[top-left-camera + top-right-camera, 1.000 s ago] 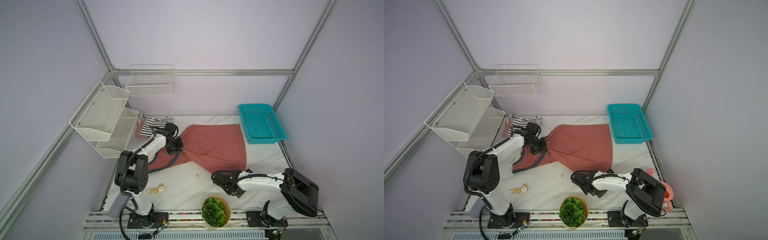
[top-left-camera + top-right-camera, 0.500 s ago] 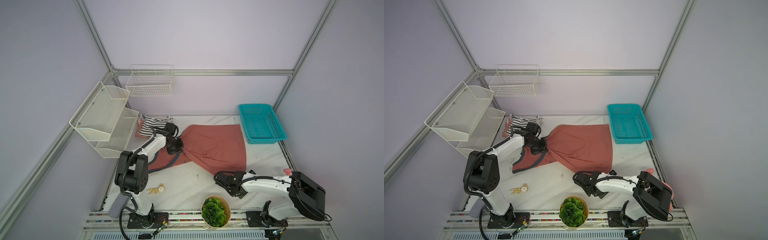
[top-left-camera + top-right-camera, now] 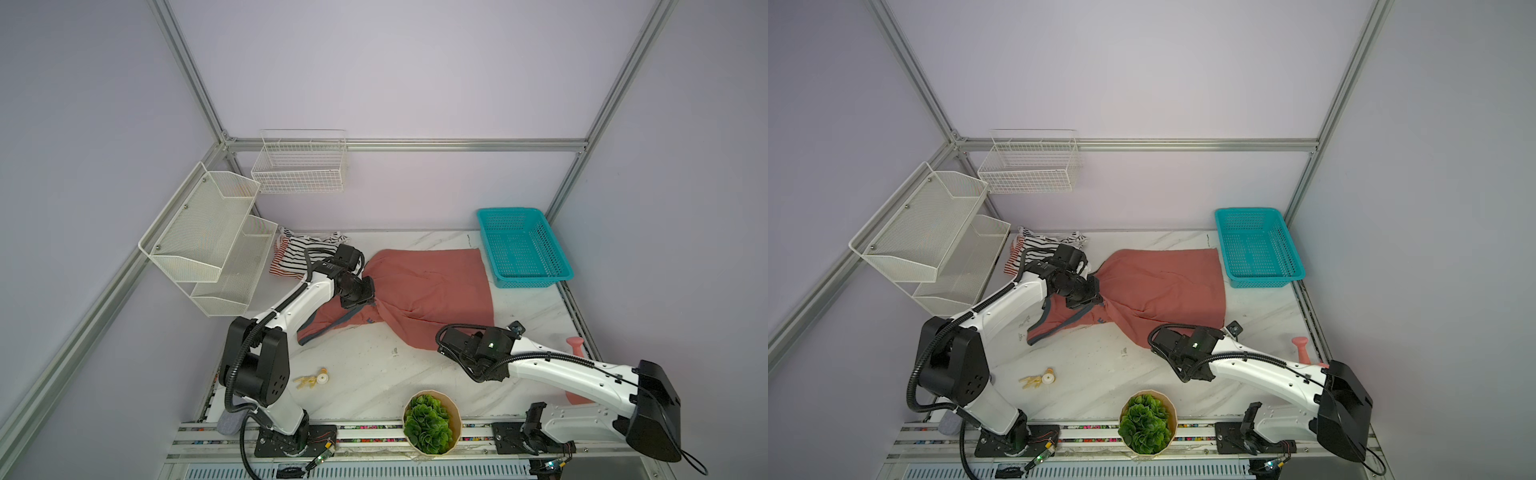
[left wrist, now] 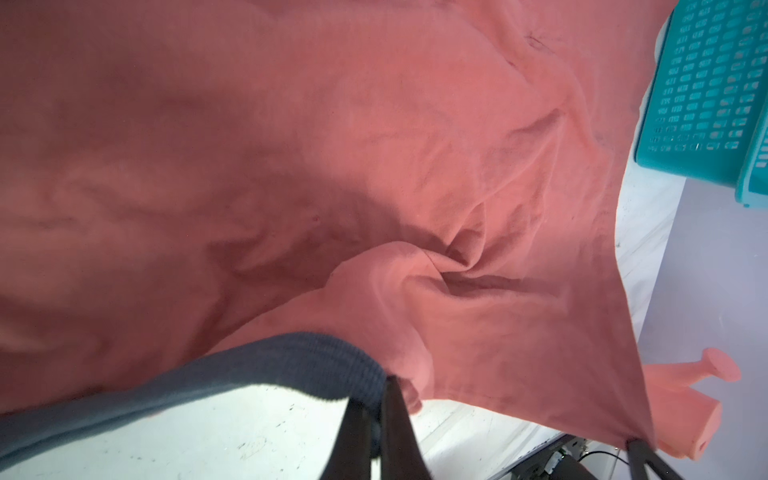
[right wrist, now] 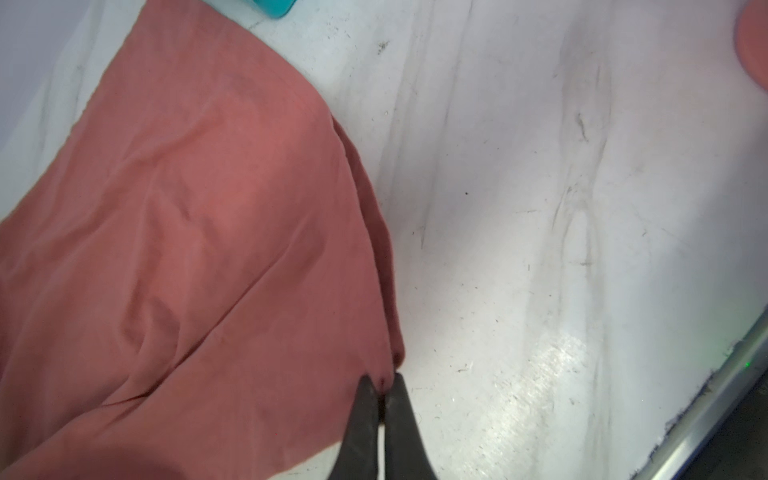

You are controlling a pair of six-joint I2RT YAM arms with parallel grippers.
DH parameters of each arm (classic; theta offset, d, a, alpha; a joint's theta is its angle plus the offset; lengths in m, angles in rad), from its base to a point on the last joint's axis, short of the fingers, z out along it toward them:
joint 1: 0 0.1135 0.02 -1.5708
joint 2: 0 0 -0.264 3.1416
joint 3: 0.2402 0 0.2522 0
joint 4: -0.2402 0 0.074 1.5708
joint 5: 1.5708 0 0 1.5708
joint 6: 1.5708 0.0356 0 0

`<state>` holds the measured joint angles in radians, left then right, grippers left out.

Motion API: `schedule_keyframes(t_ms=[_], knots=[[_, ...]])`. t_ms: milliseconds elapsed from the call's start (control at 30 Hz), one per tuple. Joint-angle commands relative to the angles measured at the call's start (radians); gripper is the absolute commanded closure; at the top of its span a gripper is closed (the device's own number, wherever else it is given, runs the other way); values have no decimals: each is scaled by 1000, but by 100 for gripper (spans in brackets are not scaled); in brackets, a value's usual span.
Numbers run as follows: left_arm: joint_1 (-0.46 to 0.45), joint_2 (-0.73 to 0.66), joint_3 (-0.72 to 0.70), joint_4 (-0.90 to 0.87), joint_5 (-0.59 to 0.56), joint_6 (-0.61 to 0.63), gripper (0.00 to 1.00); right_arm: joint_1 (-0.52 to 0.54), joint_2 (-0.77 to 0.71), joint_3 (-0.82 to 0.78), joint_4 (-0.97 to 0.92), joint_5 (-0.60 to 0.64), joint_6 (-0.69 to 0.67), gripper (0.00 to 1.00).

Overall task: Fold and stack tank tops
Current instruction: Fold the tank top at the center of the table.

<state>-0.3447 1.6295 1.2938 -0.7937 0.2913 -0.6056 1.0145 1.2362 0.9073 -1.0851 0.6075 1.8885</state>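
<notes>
Two pinches are set on the dusty-red tank top [image 3: 432, 282], which lies spread and wrinkled across the middle of the table [image 3: 374, 374]. My left gripper [image 4: 384, 384] has its jaws closed on the navy ribbed trim together with a bunch of red cloth. My right gripper [image 5: 382, 384] is clamped on the corner of the edge nearest the front rail. In the left wrist view the cloth runs taut between the two grips.

I judge this to be the start of the fold on this top. The striped tank tops [image 3: 297, 253] sit in a heap at the far left, beside the wire shelves [image 3: 208, 249], and I cannot tell whether they are folded. The next move calls for raising both grips together and evenly, so the cloth clears the marble without slipping out of either pinch.

For room, the far hem corner lies just beside the teal basket [image 3: 528, 280], so I have little slack that way. Bare marble opens toward the front, with only a small yellow toy [image 3: 311, 378] on it. The potted plant [image 3: 432, 419] and a pink object [image 3: 575, 345] sit near my right arm.
</notes>
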Motion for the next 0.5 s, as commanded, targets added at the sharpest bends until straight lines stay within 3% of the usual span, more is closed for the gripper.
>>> schedule_keyframes(t_ms=[0,333,467], knots=[[-24,-58,-48,-69,-35,68,100,-59,-32,22,-73,53,-25,100],[-133,-130,-189,-155,-77,62,100,-330,51,175,-63,100,-434,100],[-148,-137,-214,-169,-108,50,100,-414,107,203,25,69,-626,100]])
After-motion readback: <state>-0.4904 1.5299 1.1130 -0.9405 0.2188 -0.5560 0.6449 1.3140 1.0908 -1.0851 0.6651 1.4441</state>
